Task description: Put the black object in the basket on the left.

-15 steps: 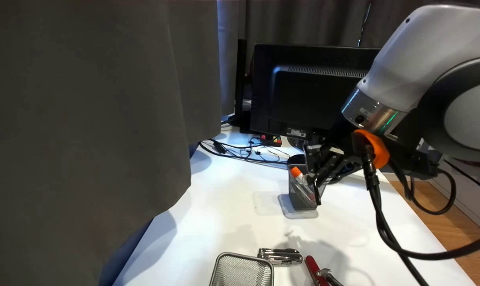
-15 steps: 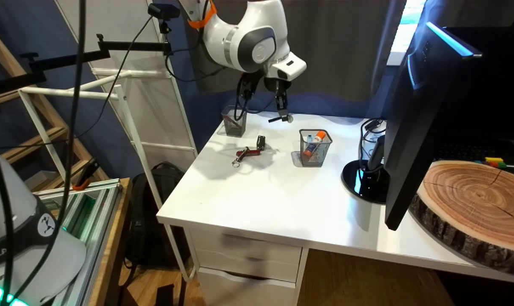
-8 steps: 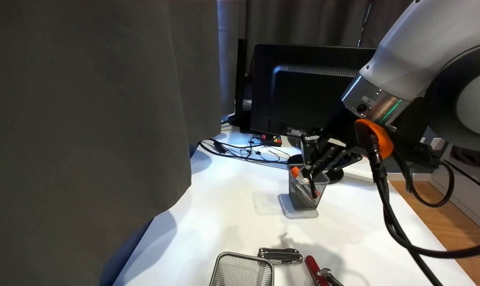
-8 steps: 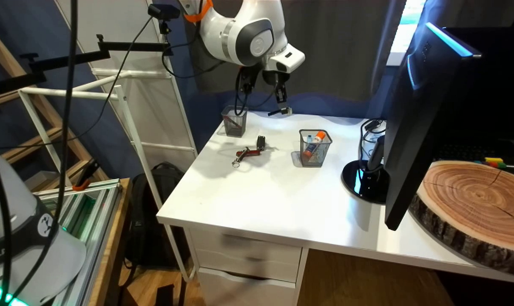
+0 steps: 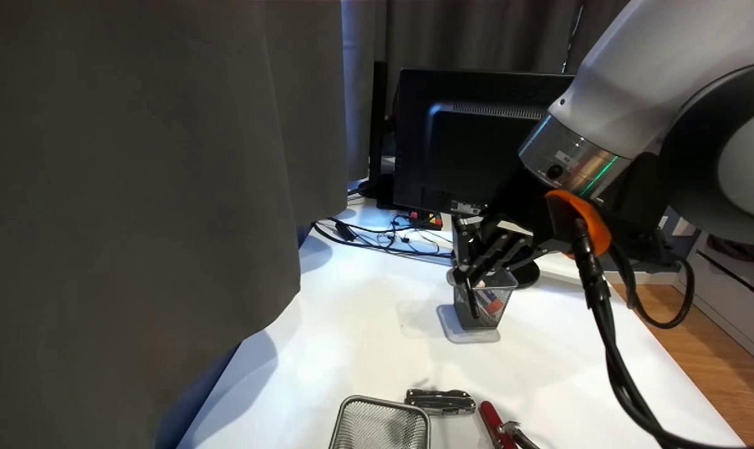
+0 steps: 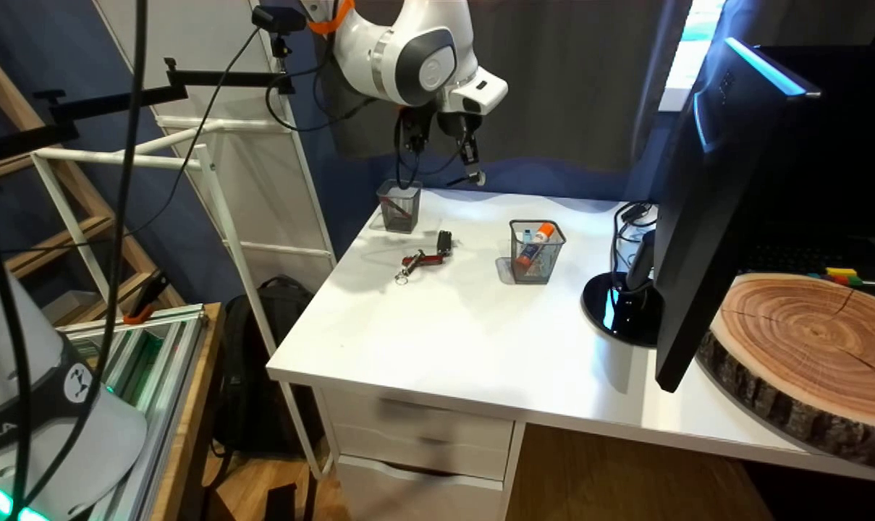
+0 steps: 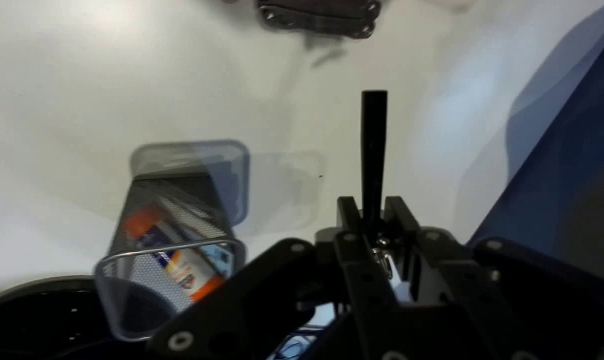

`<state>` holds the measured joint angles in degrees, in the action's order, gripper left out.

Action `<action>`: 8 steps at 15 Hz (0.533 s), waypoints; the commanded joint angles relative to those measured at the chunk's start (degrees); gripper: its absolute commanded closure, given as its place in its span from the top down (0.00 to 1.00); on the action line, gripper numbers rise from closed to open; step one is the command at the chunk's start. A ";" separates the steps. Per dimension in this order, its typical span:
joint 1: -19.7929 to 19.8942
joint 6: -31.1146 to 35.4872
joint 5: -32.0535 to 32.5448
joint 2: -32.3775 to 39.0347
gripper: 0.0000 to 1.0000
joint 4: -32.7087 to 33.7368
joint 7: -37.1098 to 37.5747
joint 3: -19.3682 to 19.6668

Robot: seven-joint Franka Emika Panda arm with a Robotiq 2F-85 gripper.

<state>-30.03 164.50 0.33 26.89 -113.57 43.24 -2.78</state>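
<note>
At the far left of the desk (image 6: 408, 340), as an exterior view shows it, the basket (image 6: 401, 220) stands upright; the black object is not in it, so the goal is not yet reached. Just right of the basket and nearer lies a red-handled tool (image 6: 430, 260), with a dark folding tool (image 6: 444, 243) just beside its right end; neither seems to belong to the job. Further right and far, raised above the desk, is the gripper (image 7: 372, 212), and pinched between its fingers is the black object (image 7: 374, 135), a slim straight bar that sticks out past the fingertips. Picking it up is done, I judge, and so is the lift. What is left, by my reading, is the carry leftward until the bar is over the basket's opening, then lowering it inside the rim, letting go and backing off. The gripper is well apart from the basket, so I would put the task at roughly halfway. Last, to the right, a mesh container (image 6: 549, 266) holds an orange-ended stick (image 7: 188, 272); it looks much like the goal, but since the task says left, it is probably the wrong place to drop the bar.
</note>
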 commanded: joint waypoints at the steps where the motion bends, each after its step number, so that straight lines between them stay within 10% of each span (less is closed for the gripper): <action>1: -1.21 -0.78 1.06 1.65 0.04 4.90 -5.79 -3.81; 8: -4.14 -7.13 -0.36 4.20 0.04 9.19 -13.76 -6.91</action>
<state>-33.91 160.60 0.27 28.47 -107.85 32.83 -8.48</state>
